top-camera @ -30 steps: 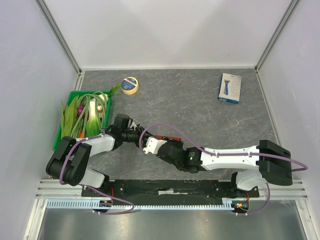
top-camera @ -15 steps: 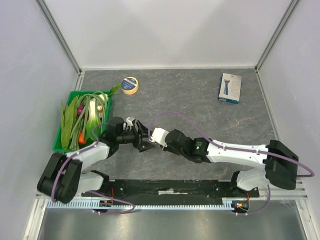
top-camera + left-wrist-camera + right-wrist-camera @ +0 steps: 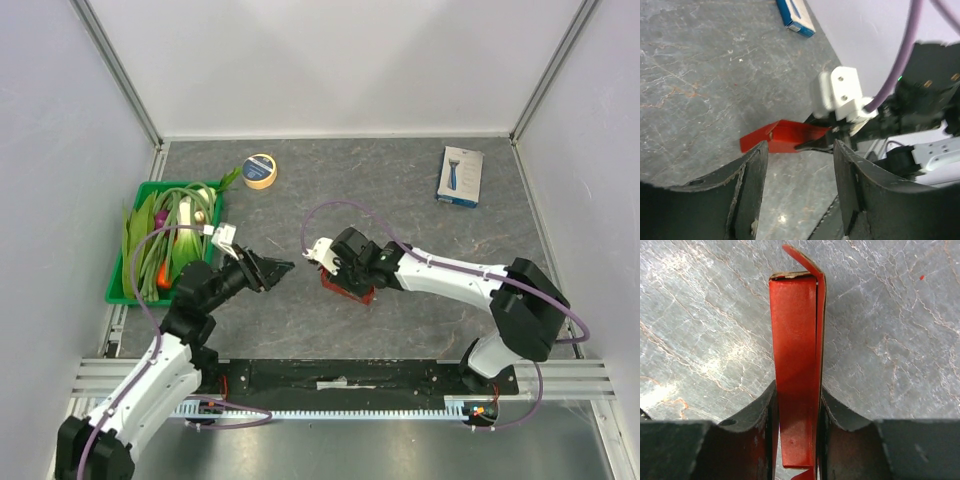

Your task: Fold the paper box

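Found the paper box (image 3: 796, 340) near the middle of the table (image 3: 420, 210), a little toward the near edge. Cannot tell whether the lower edge touches the surface. Found it clamped by the right gripper (image 3: 796, 395): jaws part-closed on the folded-up red box, one pad against each broad face, a small flap curling out at the far end. Found the left gripper (image 3: 275, 268) just left of the box and apart from it, jaws spread wide, holding nothing.

Judged light: thin glossy card, nothing inside. Judged stiff across a flat panel but weak along the scored lines and at the tabs, so likely to bow or spring open if let go. Judged slippery on the gloss face; expect sliding under a shallow pinch. Judged easily creased; avoid hard squeezing across the middle of a panel.

For the next hold, recommend taking a free panel edge close to a score line, not the small tabs or notches. Recommend bringing the left in from the left side, at the exposed end away from the right pads, biting deep enough to cover both layers. Use the right clamp as the anchor and bend against it.
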`<state>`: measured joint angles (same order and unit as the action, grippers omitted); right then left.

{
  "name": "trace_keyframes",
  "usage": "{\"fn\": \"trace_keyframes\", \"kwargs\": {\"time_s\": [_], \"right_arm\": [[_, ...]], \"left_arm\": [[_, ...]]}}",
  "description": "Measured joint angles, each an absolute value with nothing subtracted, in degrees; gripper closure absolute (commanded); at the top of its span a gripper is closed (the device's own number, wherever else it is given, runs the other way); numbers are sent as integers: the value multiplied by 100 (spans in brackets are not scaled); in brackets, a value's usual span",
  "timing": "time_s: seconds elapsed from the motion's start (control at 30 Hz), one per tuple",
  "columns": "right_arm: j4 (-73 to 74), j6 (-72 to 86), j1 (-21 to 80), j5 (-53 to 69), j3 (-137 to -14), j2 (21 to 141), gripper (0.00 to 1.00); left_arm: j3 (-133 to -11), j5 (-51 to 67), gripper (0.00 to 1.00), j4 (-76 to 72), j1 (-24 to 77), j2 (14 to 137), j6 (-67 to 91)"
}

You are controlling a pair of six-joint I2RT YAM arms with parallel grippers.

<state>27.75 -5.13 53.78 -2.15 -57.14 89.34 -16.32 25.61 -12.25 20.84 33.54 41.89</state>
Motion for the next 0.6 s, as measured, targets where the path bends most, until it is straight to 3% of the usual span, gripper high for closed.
{"fn": "trace_keyframes", "kwargs": {"time_s": [0.17, 0.6], "right_arm": [[2899, -744, 5094, 416, -5854, 9054, 70], [2967, -1059, 4925, 917, -6069, 9264, 76]], "left_arm": [[-1197, 2383, 43, -1990, 2655, 4270, 3664], [-1673, 1925, 51, -2783, 3319, 6012, 2351]]}}
